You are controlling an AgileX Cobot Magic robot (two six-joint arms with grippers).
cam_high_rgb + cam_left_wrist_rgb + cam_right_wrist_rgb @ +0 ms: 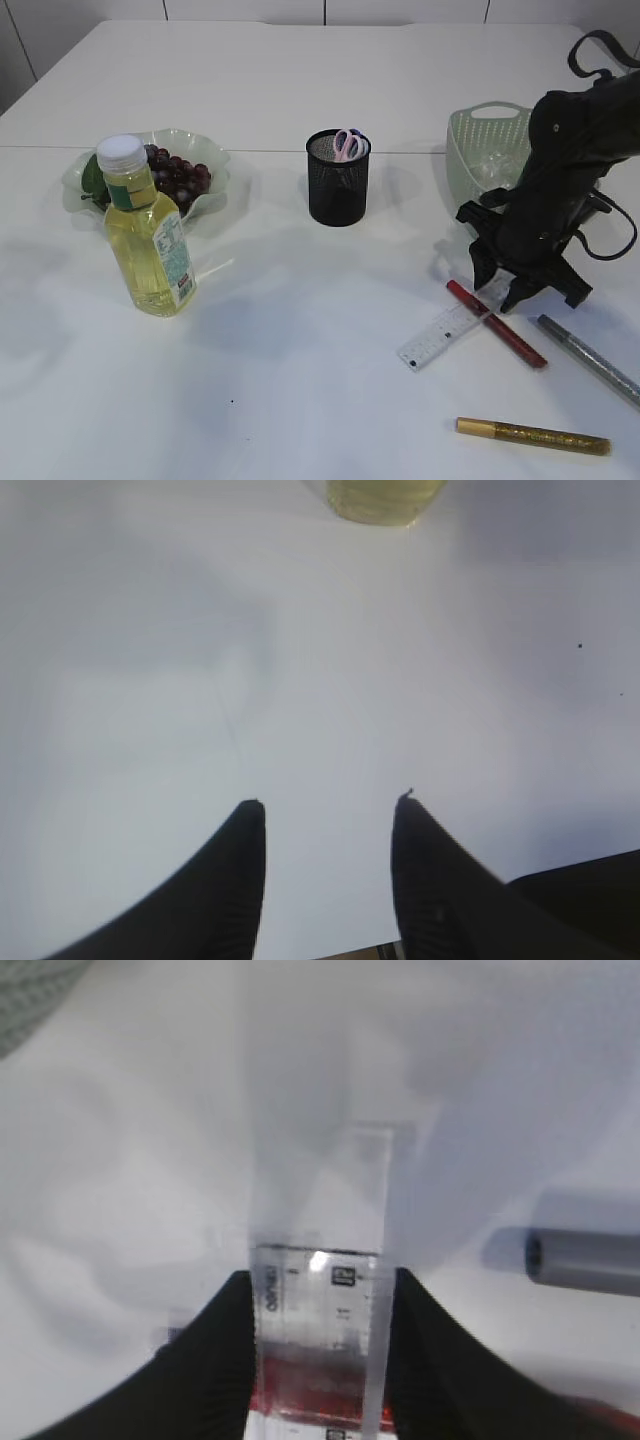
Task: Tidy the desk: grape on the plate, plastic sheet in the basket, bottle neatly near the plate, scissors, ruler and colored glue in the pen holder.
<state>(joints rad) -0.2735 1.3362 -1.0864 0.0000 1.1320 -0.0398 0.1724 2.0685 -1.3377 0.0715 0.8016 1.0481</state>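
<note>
My right gripper (499,286) is down on the table, its two fingers closed against both long edges of the clear ruler (445,332), which lies across a red glue pen (497,324). In the right wrist view the gripper (320,1282) holds the ruler (320,1300) with the red pen (310,1380) beneath. Silver (590,360) and gold (533,435) glue pens lie nearby. Pink scissors (347,143) stand in the black mesh pen holder (337,195). Grapes (178,175) lie on the plate (215,170). The yellow bottle (148,235) stands before the plate. My left gripper (328,805) is open and empty.
The green basket (480,135) stands at the back right with a clear plastic sheet (495,165) inside. The bottle's base (385,498) shows at the top of the left wrist view. The silver pen's end (585,1260) lies right of the ruler.
</note>
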